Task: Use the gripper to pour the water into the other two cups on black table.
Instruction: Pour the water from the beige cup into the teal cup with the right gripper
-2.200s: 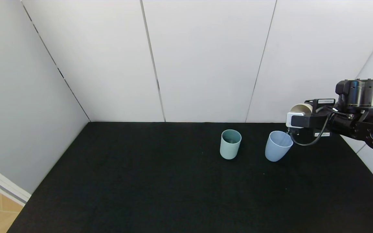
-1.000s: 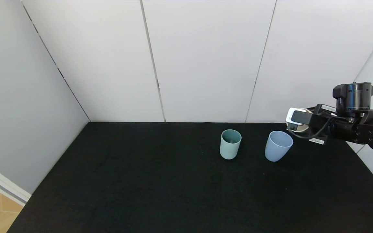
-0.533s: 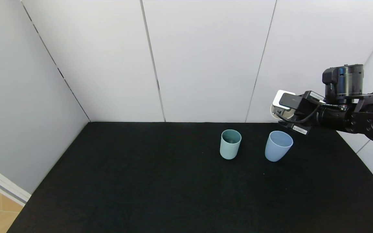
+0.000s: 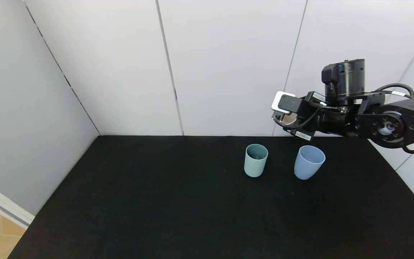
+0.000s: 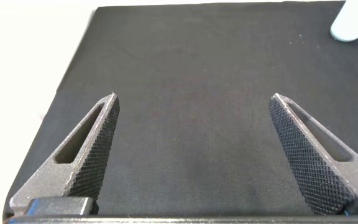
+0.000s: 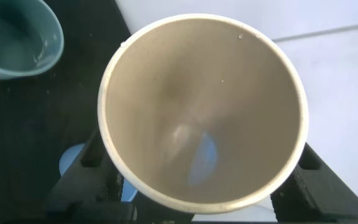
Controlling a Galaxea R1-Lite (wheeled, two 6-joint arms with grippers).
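My right gripper (image 4: 282,118) is shut on the cream cup (image 4: 290,119) and holds it high above the black table (image 4: 156,201), behind and between the other two cups. The teal-green cup (image 4: 256,160) and the light blue cup (image 4: 309,162) stand upright side by side. In the right wrist view the cream cup (image 6: 204,106) fills the frame between the black fingers (image 6: 79,180), with a little water (image 6: 199,158) low inside. The teal cup (image 6: 17,37) holds water, and a bit of the light blue cup (image 6: 72,167) shows beneath. My left gripper (image 5: 194,98) is open and empty over the cloth.
White panel walls (image 4: 228,64) close in the table at the back and on both sides. A pale cup (image 5: 354,23) shows far off in the left wrist view. The left arm is out of the head view.
The right gripper was tipping the cream cup at the light blue cup's rim. It has since levelled, risen and moved left with the cup, to above and behind the gap between the two cups.
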